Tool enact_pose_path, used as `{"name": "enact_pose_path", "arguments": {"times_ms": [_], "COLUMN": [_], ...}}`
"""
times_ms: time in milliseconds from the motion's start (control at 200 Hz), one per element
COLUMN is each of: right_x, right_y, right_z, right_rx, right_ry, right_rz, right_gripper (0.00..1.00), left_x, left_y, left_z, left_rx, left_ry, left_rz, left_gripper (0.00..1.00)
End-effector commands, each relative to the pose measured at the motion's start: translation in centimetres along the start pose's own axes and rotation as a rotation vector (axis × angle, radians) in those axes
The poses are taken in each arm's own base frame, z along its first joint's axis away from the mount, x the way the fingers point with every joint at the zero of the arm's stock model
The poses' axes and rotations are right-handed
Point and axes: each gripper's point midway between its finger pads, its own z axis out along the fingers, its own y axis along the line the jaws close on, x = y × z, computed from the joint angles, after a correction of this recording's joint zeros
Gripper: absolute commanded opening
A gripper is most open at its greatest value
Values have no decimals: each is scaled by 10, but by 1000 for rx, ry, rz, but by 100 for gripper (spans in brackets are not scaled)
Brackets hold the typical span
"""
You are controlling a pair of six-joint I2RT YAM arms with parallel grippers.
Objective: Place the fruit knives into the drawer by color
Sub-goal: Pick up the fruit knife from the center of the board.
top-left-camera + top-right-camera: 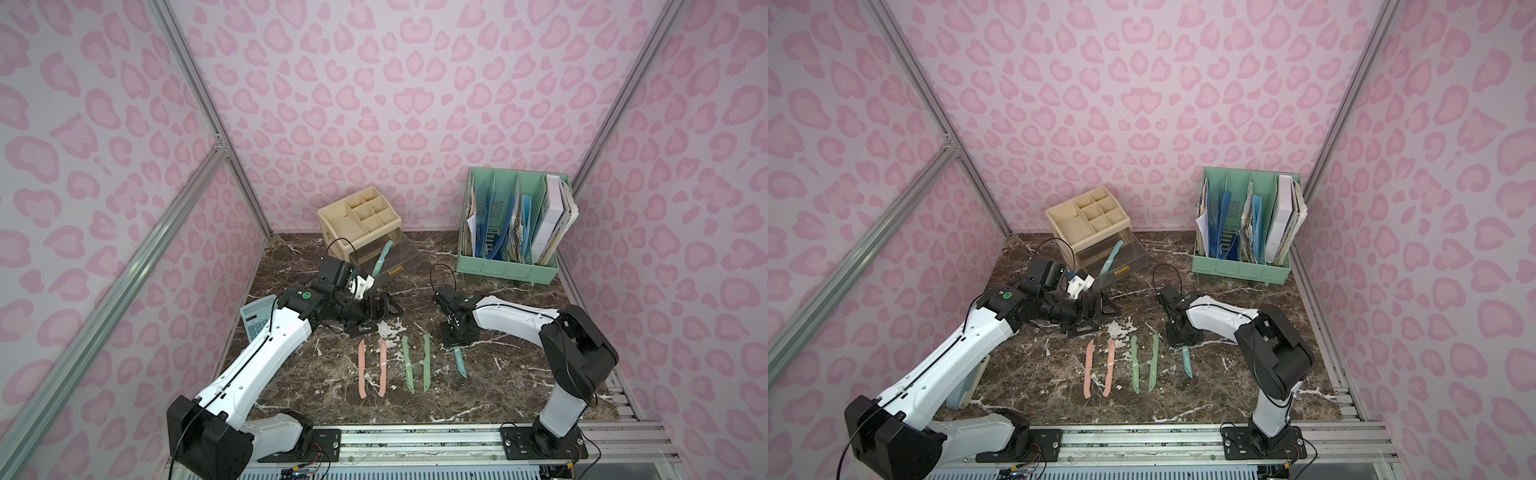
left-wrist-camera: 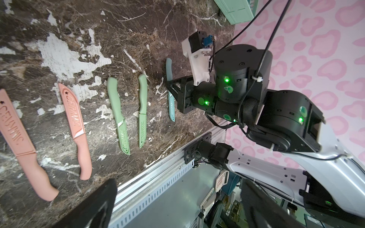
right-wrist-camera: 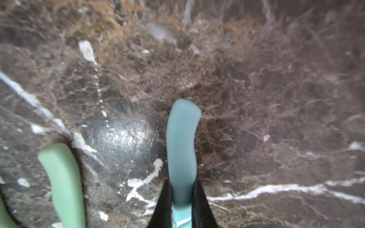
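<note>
Two pink fruit knives [image 1: 362,370] [image 1: 382,368], two green ones [image 1: 408,363] [image 1: 427,363] and a teal knife [image 1: 460,363] lie in a row on the marble table. My right gripper [image 3: 182,181] stands over the teal knife's [image 3: 181,142] handle, both fingers pressed against its sides; the knife still lies flat. A second teal knife [image 1: 382,257] leans in the clear drawer [image 1: 405,249], which is pulled out of the beige organizer. My left gripper [image 1: 380,311] hovers open and empty between the drawer and the knife row, its fingers [image 2: 94,205] wide apart.
A beige organizer [image 1: 357,212] stands at the back, with a green file rack [image 1: 509,266] full of papers at the back right. A calculator [image 1: 253,322] lies under the left arm. A metal rail [image 1: 415,440] runs along the table's front edge.
</note>
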Motion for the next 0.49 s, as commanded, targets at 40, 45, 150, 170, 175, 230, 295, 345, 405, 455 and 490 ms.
{"name": "enact_pose_path", "arguments": {"times_ms": [40,45,150,170,175,230,295,345,405,455,490], "right_x": [-9,-9,-17,-19,-20,-24,-30,-35,-42,-51,-55], "right_y": [1,1,6,8,8,11,16,21,26,31,35], "right_z": [-22,-23,-41,-44,-45,-55,-67,-77,-89,-102,-109], "right_rx": [-4,-5,-32,-39,-39,-57,-80,-103,-125,-148,-162], "right_ry": [-27,-27,-50,-56,-57,-70,-86,-100,-116,-138,-147], "right_rz": [-6,-6,1,5,4,9,17,21,24,28,30], "right_gripper": [6,6,6,6,6,6,6,6,6,6,6], "left_x": [-6,-6,-11,-13,-13,-16,-21,-25,-30,-35,-37], "left_y": [-7,-8,-12,-13,-14,-17,-20,-22,-24,-24,-25], "left_z": [-4,-4,-6,-7,-7,-8,-10,-13,-17,-20,-22], "left_rx": [-12,-11,-23,-23,-23,-23,-25,-24,-25,-26,-23], "left_ry": [-4,-4,-5,-7,-7,-8,-17,-26,-38,-43,-47], "left_rz": [38,40,56,58,60,66,73,78,83,80,80], "left_gripper": [99,99,99,99,99,99,99,99,99,99,99]}}
